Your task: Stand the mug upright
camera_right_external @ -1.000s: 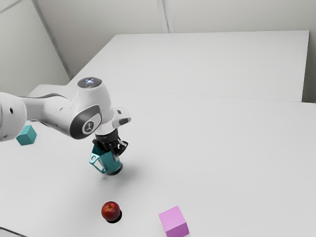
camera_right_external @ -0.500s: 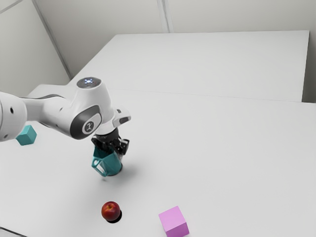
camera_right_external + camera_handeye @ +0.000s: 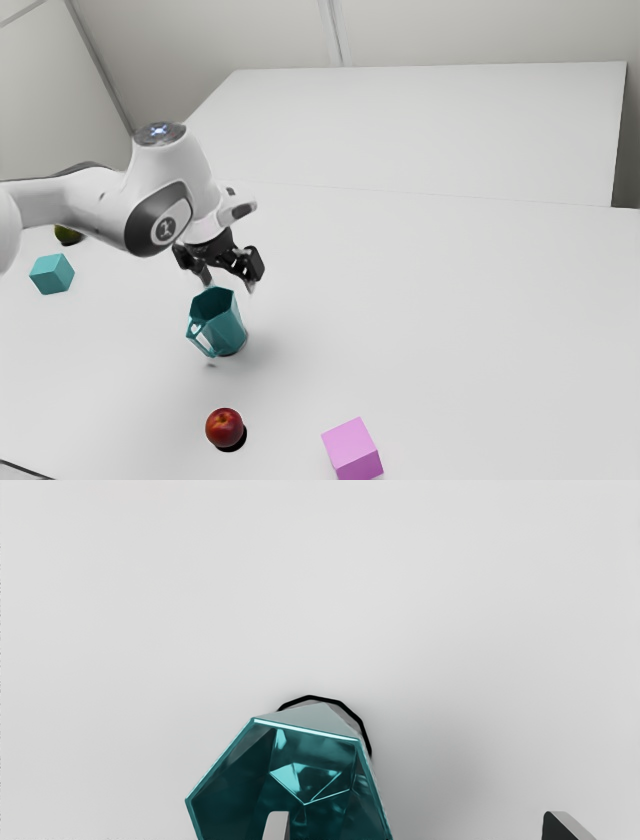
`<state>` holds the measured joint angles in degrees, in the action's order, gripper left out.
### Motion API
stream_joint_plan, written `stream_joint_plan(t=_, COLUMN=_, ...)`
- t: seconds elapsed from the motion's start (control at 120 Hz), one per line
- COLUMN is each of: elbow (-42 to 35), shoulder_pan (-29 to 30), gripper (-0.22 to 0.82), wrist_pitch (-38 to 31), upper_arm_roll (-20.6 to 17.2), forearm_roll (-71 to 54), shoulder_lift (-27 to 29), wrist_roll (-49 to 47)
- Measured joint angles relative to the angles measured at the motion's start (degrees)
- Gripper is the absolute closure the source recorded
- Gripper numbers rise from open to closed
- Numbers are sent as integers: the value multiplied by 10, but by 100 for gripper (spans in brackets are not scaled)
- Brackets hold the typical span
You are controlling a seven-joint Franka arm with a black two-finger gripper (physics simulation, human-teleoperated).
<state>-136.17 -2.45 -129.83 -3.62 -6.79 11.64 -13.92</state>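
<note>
The gripper point(image 3: 228, 283) is open above the teal mug point(image 3: 219, 322) in the exterior view, with a small gap between its fingertips and the rim. The faceted mug stands on its base, mouth up, with its handle toward the exterior view's lower left. In the wrist view the fingers of the gripper point(image 3: 416, 825) are wide apart; one overlaps the opening of the mug point(image 3: 315, 750), the other is over bare table. Nothing is held between them.
A red apple point(image 3: 225, 427) and a pink cube point(image 3: 352, 450) lie nearer the exterior view's bottom edge. A teal cube point(image 3: 52, 274) and a dark green round thing point(image 3: 68, 235) are at the exterior view's left, on the white table point(image 3: 450, 300).
My gripper has risen off the mug and moved slightly toward the exterior view's left. The mug, tilted earlier, has come more upright. The dark green thing has come into sight behind the arm.
</note>
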Motion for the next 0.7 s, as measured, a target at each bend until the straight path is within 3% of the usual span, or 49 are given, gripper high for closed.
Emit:
stream_joint_plan(t=0.392, elbow=215, shoulder_pan=-2, gripper=2, wrist_pitch=206, upper_arm_roll=-3, forearm_roll=42, shoulder_lift=-49, wrist_roll=3)
stream_joint_plan(t=0.7, elbow=348, shoulder_pan=-4, gripper=2, wrist_pitch=330, upper_arm_roll=-3, forearm_roll=47, shoulder_lift=-91, wrist_roll=4)
